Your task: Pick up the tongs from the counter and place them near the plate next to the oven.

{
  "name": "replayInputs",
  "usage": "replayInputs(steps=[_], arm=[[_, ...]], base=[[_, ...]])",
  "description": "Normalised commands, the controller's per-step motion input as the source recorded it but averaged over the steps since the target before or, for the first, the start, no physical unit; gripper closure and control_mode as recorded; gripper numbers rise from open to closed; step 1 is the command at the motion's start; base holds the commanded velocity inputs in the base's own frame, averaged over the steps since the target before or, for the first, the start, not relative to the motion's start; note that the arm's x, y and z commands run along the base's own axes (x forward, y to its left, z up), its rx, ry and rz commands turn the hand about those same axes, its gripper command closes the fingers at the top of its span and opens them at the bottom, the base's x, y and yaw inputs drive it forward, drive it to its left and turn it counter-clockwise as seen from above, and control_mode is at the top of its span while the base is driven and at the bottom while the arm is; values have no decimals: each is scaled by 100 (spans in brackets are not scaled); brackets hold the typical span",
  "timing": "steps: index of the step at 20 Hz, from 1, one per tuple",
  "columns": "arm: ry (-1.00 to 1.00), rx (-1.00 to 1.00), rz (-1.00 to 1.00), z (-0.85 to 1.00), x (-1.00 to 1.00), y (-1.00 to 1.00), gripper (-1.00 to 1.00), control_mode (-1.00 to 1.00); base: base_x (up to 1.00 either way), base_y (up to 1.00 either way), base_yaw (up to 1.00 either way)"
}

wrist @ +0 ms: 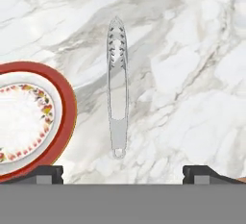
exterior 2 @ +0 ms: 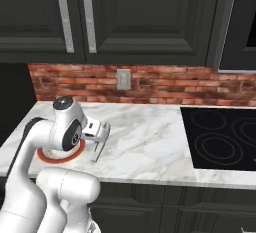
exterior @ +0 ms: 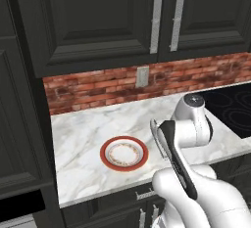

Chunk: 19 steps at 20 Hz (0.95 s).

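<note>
The slim silver tongs (wrist: 117,98) lie flat on the white marble counter (wrist: 192,74), just beside the red-rimmed plate (wrist: 67,103) and apart from its rim. My gripper (wrist: 122,174) hovers above them, open, its two dark fingertips spread wide at either side with nothing between them. From the right base view the tongs (exterior 2: 97,152) stretch toward the counter's front edge, right of the plate (exterior 2: 60,158), which my arm partly hides. In the left base view the plate (exterior: 124,167) sits near the front of the counter (exterior: 83,129), and most of the tongs show just left of my arm.
A glossy black cooktop (exterior 2: 225,137) is set into the counter to the right. A red brick backsplash (exterior 2: 160,84) with a wall outlet (exterior 2: 123,79) runs behind, under dark upper cabinets (exterior 2: 140,17). A tall dark cabinet (exterior: 19,124) bounds the counter on the left.
</note>
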Motion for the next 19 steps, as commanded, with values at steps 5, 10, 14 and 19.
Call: replayInputs(steps=[5, 10, 14, 19], arm=[[-9, 0, 0, 67, -44, -1, -100, -100], [-12, -1, 0, 68, -49, 0, -100, -100], [-11, 0, 0, 61, -54, -1, -100, -100], [-16, 0, -1, 37, -50, 0, -100, -100]], base=[[0, 0, 0], [0, 0, 0], [0, 0, 0], [0, 0, 0]])
